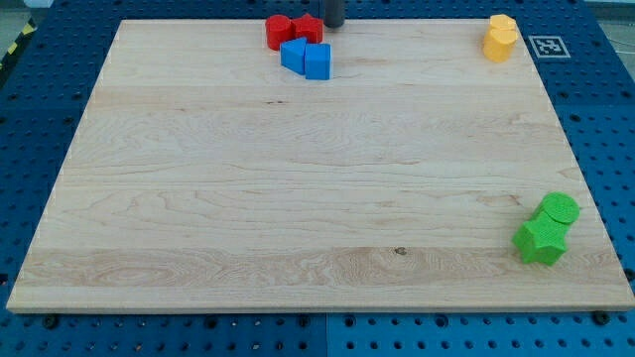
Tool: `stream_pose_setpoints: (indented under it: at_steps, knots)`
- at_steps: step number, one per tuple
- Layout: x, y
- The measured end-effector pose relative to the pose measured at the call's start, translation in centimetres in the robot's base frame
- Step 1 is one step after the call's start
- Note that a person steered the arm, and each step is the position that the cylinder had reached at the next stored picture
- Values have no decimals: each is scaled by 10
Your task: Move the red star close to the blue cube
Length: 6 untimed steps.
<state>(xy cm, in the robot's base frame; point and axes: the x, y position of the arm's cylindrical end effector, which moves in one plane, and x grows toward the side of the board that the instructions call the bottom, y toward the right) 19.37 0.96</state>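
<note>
While the dark rod stood at the tabletop's [298, 198] top edge, my tip [333, 26] rested just right of the red star-shaped block [309, 28], touching or nearly so. That star sat near the top edge, left of centre, pressed against a second red block [279, 31] whose shape I could not settle. Just below them lay the blue cube [317, 60], touching another blue block [294, 54] on its left.

By my judgement the task was in its closing step: the star appeared to lie already just beside the cube, perhaps touching it. Any further move would call only for a short, gentle nudge from the top edge toward the cube, without scattering the neighbours.

The rod was cut off by the view's top, so most of it was unseen. No claw existed on this arm, so whether anything was apart or together I could not tell. Two yellow blocks [500, 39] sat by the top right corner, two green ones [548, 230] near the bottom right corner.
</note>
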Motion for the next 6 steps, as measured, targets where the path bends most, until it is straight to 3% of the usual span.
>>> stream_pose_setpoints:
  at_steps: [4, 6]
  knots:
    - [-1, -75]
    - [0, -70]
